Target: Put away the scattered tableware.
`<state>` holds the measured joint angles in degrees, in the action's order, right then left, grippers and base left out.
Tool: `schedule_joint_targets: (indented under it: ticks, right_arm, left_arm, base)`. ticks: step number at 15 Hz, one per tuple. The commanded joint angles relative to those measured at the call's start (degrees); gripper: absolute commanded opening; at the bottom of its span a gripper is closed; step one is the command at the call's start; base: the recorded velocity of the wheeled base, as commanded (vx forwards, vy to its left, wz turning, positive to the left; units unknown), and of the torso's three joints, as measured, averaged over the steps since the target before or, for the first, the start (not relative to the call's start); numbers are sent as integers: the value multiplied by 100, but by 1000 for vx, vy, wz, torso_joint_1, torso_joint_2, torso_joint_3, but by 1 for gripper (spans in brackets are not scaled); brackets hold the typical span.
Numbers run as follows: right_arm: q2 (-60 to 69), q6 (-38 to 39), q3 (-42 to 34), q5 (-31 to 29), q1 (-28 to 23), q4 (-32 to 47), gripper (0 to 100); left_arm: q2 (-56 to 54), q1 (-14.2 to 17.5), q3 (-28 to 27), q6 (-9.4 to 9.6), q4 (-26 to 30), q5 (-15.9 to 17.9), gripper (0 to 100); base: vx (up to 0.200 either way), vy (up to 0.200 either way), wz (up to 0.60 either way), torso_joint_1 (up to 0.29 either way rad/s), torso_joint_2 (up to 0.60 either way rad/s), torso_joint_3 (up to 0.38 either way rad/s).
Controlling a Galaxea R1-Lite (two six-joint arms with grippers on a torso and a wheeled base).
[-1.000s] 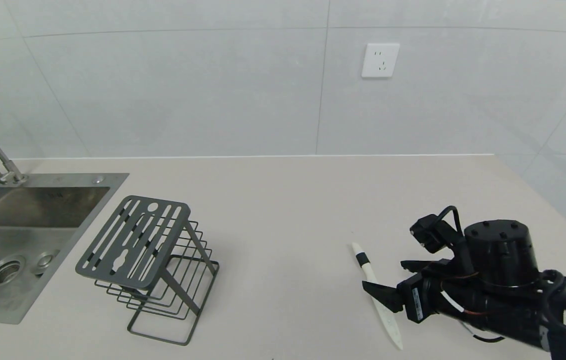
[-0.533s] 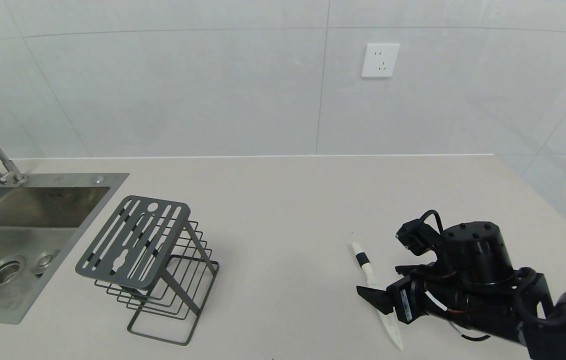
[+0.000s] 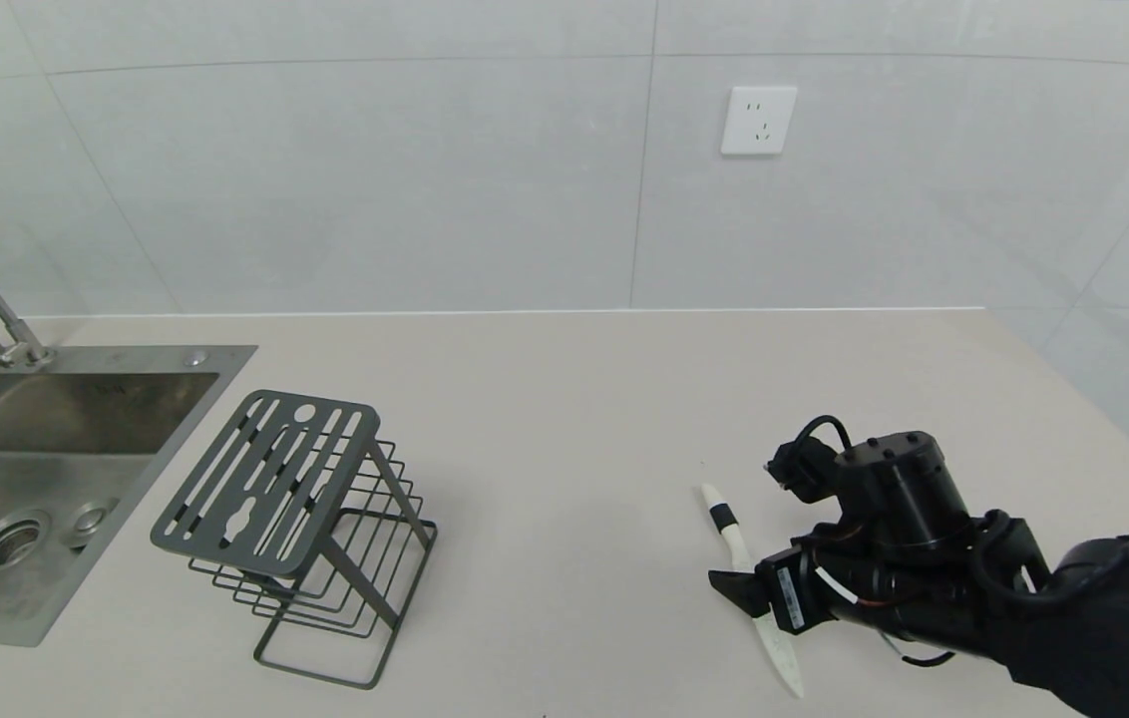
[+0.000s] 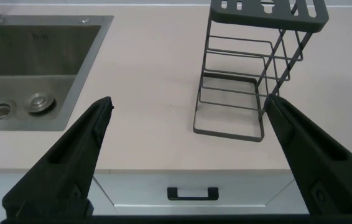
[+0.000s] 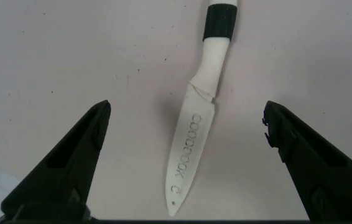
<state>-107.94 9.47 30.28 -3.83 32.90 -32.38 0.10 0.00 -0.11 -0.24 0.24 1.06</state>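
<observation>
Plainly, the white knife (image 5: 194, 134) lies flat on the counter (image 3: 564, 419), well apart from the slotted rack (image 3: 275, 479). The right gripper (image 5: 186, 107) hangs over it, jaws wide to straddle the blade, perhaps not yet low enough. The left gripper (image 4: 188, 99) gapes wide too, holding nothing.

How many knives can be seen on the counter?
1. The white knife lies flat on the counter, right of the rack, beneath the open right hand. None seems hidden.

Knife (image 3: 782, 653) middle probably behind hand (image 3: 750, 564)
</observation>
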Motion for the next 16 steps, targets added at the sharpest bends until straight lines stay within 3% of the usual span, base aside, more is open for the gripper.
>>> schedule_joint_targets:
  ticks: [1, 8, 16]
  right_arm:
    - [-316, 2, 101, -101, -12, -32, 100]
    - [-878, -16, 197, -391, 155, -603, 100]
    - [-896, 2, 145, -839, 357, -612, 100]
  left_arm:
    - [8, 0, 2, -2, 2, -1, 100]
    - [8, 0, 2, -2, 2, -9, 100]
    - [8, 0, 2, -11, 2, -9, 100]
  base:
    - [0, 0, 0, 0, 0, 0]
    - [0, 0, 0, 0, 0, 0]
    - [0, 0, 0, 0, 0, 0]
